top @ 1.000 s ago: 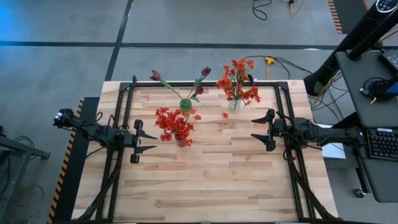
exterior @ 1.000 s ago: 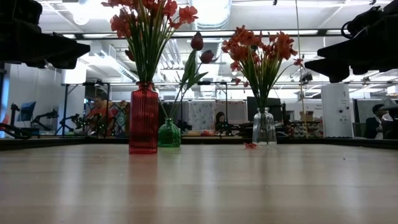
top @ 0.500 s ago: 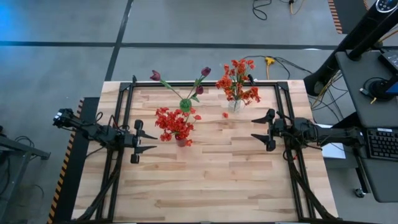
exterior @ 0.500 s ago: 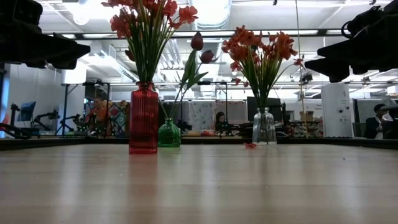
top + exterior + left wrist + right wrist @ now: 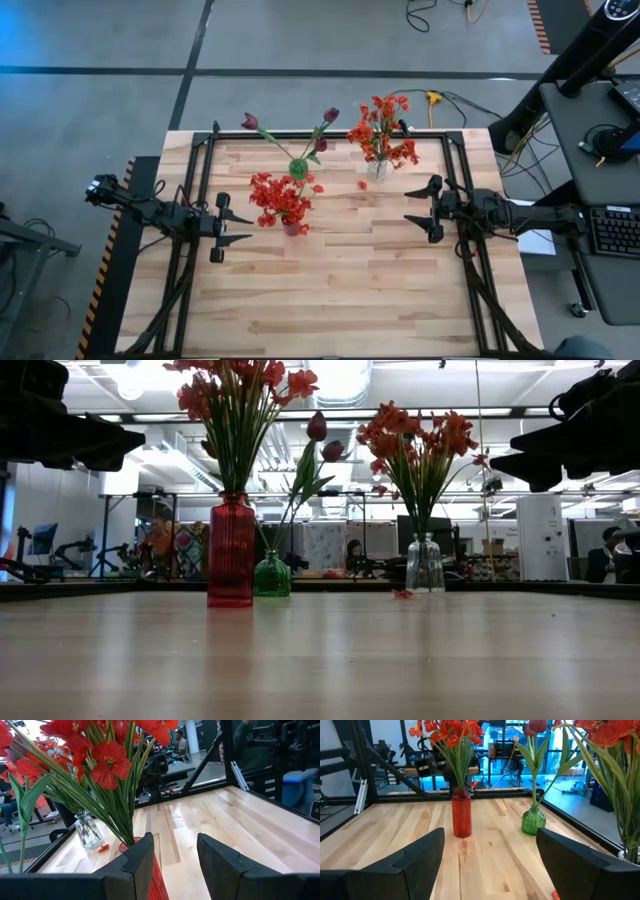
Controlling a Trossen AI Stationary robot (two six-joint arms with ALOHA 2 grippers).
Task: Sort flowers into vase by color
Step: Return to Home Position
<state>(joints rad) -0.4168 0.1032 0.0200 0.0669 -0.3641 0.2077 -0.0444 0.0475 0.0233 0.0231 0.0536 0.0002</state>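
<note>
Three colours, each in its own vase.
Red blooms (image 5: 283,197) stood in the red vase (image 5: 231,550) near the middle of the table (image 5: 330,290); purple tulips (image 5: 331,115) filled the green vase (image 5: 298,168) at its 12 o'clock, orange blooms (image 5: 378,128) the clear vase (image 5: 378,171) at 2 o'clock, a loose petal (image 5: 362,184) just beside it. Left gripper (image 5: 248,228) hovered at 9 o'clock, right gripper (image 5: 408,206) at 3 o'clock, both partly open, grasping nothing.

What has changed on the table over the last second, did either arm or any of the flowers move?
Nothing visibly changed. The left gripper and right gripper stay open and empty at their sides of the table. The red vase, green vase and clear vase keep their flowers in the same places. The loose red petal still lies by the clear vase.
</note>
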